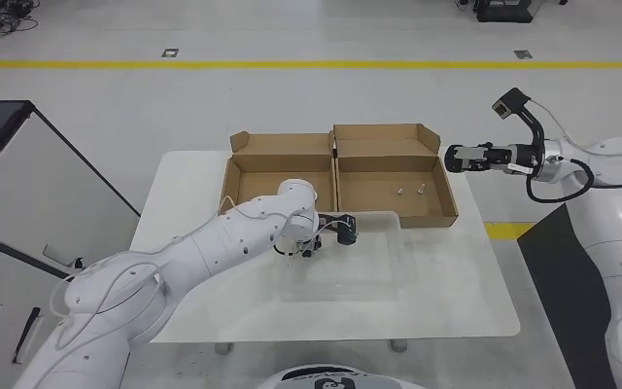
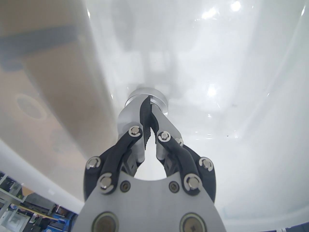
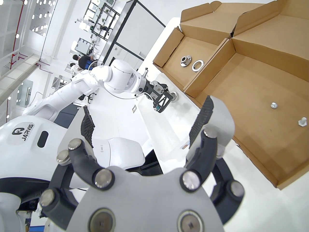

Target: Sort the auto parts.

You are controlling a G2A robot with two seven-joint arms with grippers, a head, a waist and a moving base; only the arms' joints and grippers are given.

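Status: sort is looking partway done, with four parts already boxed and one still in the tray. Nearest, the left gripper [image 2: 148, 102] is sitting inside the shallow clear plastic tray [image 1: 428, 277] at its far wall, jaws shut right at a round silver flanged metal part [image 2: 158, 98]. Can't tell if it's lifted off the tray floor. The arm is stretching across from the left, wrist pointing nearly straight down. Behind, the left brown cardboard box [image 1: 262, 185] is holding a silver flanged hub [image 3: 185, 61] and a flat silver ring [image 3: 198, 65]. The right brown cardboard box [image 1: 374, 190] is holding two small silver bolts [image 3: 274, 105] [image 3: 302, 122]. The part at the jaws is looking hub-like, so it's probably going left. Farthest, the right gripper [image 1: 451, 158] is hanging wide open and empty, just off the right box's outer side.
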